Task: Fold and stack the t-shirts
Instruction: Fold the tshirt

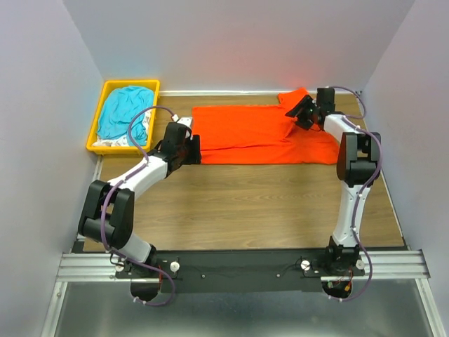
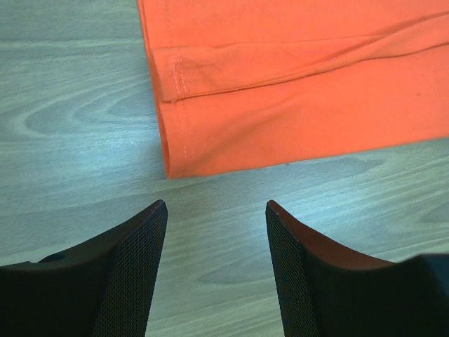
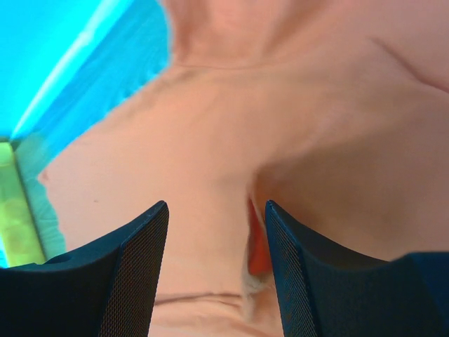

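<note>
**Both arms poised at the ends of the orange shirt**

The orange-red t-shirt (image 1: 252, 133) is lying across the far half of the wooden table (image 1: 245, 203), folded lengthwise into a long band running left to right. One sleeve (image 1: 295, 96) is sticking out toward the far right corner.

The left gripper (image 1: 191, 146) is sitting at the band's left end. Its wrist camera is looking down on the hemmed corner of the shirt (image 2: 295, 91), where two layers are lying one over the other with their stitched edges showing. Its jaws are standing apart with only bare table (image 2: 70, 105) between the fingertips (image 2: 156, 210). They are just short of the cloth and not touching it, and this gripper (image 2: 214, 207) is gripping nothing.

The right gripper (image 1: 303, 112) is hanging over the other end, beside the sleeve. Through its wrist camera the orange cloth (image 3: 295, 105) is filling nearly the whole view, blurred and very close. Its jaws are also standing apart, with a small brighter fold showing between them near the right finger. Nothing is being clamped by this gripper (image 3: 214, 207), and I cannot tell whether the fingers are brushing the fabric.

At the far left corner a yellow bin (image 1: 93, 137) is holding a crumpled teal-blue shirt (image 1: 126, 112) on top of some white fabric (image 1: 118, 142), well apart from the orange one.
</note>
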Available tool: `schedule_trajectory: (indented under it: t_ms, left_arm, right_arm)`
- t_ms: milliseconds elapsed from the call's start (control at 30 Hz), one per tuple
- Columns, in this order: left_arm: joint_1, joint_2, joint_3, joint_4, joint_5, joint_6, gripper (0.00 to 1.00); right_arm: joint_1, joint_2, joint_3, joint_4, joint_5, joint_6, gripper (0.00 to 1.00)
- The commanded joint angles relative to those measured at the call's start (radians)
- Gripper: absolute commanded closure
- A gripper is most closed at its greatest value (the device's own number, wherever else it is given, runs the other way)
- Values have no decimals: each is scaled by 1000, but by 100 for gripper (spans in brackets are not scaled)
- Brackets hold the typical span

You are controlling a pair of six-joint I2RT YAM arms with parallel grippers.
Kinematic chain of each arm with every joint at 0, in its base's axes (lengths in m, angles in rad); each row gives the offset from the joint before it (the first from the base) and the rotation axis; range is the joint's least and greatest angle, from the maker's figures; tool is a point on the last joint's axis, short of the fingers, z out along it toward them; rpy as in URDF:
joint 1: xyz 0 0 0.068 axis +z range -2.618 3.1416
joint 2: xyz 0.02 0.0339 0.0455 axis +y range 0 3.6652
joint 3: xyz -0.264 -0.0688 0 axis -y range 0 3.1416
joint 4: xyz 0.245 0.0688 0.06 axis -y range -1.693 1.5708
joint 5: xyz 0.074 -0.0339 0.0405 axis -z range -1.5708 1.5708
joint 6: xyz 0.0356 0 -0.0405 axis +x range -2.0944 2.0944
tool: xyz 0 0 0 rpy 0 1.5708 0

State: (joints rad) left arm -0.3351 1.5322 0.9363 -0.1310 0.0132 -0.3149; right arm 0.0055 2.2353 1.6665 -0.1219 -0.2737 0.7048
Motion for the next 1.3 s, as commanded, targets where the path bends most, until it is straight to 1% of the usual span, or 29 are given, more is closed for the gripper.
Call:
schedule_trajectory:
  t_ms: [0,67,167,233,267,333,367,433,500,533,667,800,1133,1267]
  left_arm:
    - [-2,-40,-24,-10,-39,4,34]
    - [-2,-40,-27,-10,-39,5,34]
    - [-4,-40,-27,-10,-38,2,34]
    - [-2,-40,-27,-10,-38,0,34]
    - [-4,-37,-27,-10,-38,0,34]
    - [-2,-35,-24,-9,-35,-1,34]
    - [-2,-37,-24,-9,-35,0,34]
    - [-4,-34,-22,-9,-32,0,34]
    - [-4,-30,-21,-9,-30,0,34]
    - [-4,-30,-24,-7,-29,-1,34]
    - [-4,-27,-25,-7,-24,-1,34]
    - [-2,-29,-28,-7,-21,-3,34]
    - [-4,-67,-68,-7,-28,-13,34]
    - [-2,-81,-83,-9,-30,-15,34]
  right_arm:
    - [25,46,96,-1,-53,18,36]
    - [25,53,131,-1,-65,13,36]
    - [25,41,141,-2,-68,-21,36]
    - [27,0,112,-2,-39,-57,36]
    - [27,-17,96,-2,2,-68,36]
    - [21,-74,33,-2,49,-90,36]
    - [14,-94,-17,-2,97,-87,36]
    - [10,-146,-68,-1,152,-79,36]
    - [4,-163,-103,-1,191,-77,36]
    - [4,-166,-123,-1,185,-80,36]
    - [7,-143,-137,2,43,-61,36]
    - [33,-89,-120,10,-16,-67,36]
    - [68,-14,-19,30,-64,-48,37]
    - [70,21,-5,33,-65,-42,37]
